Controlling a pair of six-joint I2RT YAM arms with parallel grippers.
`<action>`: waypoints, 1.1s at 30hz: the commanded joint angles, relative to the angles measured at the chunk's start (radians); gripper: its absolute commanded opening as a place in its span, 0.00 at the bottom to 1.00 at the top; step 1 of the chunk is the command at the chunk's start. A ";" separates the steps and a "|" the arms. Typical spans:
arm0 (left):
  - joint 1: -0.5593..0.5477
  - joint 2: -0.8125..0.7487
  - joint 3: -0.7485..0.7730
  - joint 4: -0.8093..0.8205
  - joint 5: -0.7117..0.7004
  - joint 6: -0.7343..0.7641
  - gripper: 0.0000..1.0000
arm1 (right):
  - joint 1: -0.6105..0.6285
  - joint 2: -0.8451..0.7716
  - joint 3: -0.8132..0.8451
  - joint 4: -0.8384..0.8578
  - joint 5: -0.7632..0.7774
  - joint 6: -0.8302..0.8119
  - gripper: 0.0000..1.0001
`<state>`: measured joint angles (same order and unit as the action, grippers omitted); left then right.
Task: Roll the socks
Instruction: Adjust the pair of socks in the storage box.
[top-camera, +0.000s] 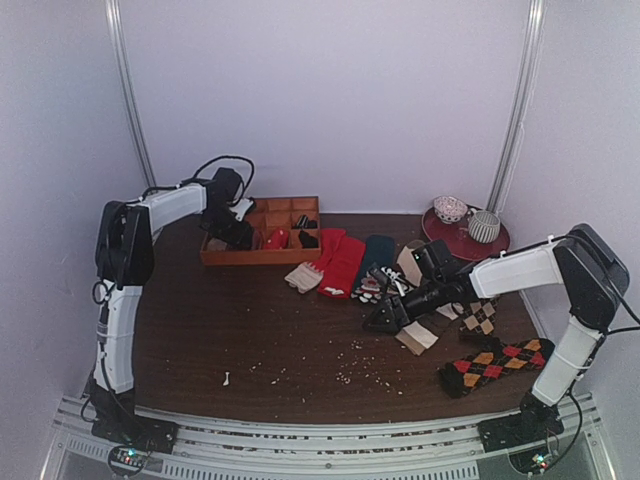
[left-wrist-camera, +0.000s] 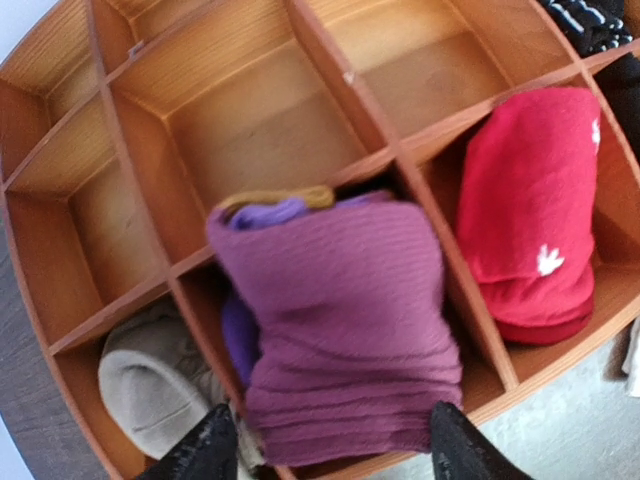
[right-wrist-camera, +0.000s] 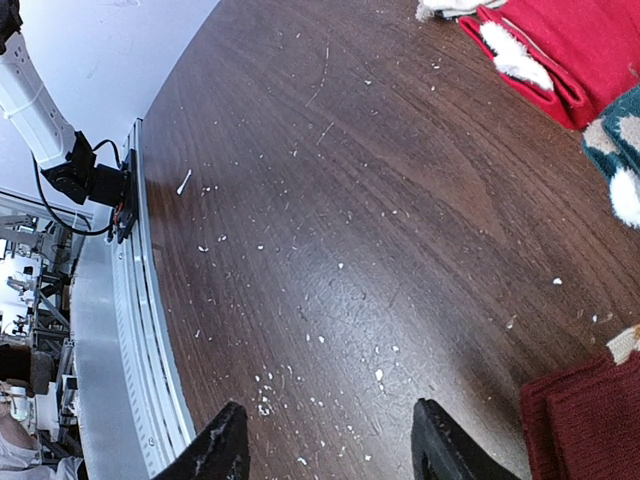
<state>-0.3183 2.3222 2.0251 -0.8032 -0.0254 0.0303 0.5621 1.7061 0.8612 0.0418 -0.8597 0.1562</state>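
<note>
A rolled purple-magenta sock (left-wrist-camera: 340, 320) sits in a front compartment of the wooden divider tray (left-wrist-camera: 150, 180), with a strip of orange-yellow cuff (left-wrist-camera: 280, 197) showing at its top. My left gripper (left-wrist-camera: 330, 445) is open. Its two dark fingers stand on either side of the roll's near end. From above, the left gripper (top-camera: 230, 232) hangs over the left part of the tray (top-camera: 262, 257), which hides the purple sock. My right gripper (right-wrist-camera: 330, 450) is open over bare table with nothing between its fingers. It hovers near the sock pile (top-camera: 383, 320).
A red roll (left-wrist-camera: 530, 220) and a grey-beige roll (left-wrist-camera: 150, 385) fill the compartments either side. Loose on the table lie red socks (top-camera: 340, 262), a teal one (top-camera: 376, 255), a beige one (top-camera: 303, 277) and argyle ones (top-camera: 495, 362). At back right, a red plate (top-camera: 465, 240) carries cups.
</note>
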 joint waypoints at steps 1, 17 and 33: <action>0.020 -0.073 0.023 -0.056 -0.023 0.000 0.71 | -0.007 -0.013 0.032 -0.041 -0.007 -0.018 0.56; 0.019 0.015 0.202 -0.015 0.096 -0.027 0.46 | -0.007 0.009 0.052 -0.052 -0.006 -0.021 0.56; 0.011 0.138 0.202 0.010 0.064 -0.028 0.32 | -0.007 0.014 0.048 -0.046 -0.007 -0.012 0.56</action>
<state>-0.3065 2.4252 2.2131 -0.8093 0.0677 -0.0017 0.5621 1.7065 0.8940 0.0063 -0.8597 0.1490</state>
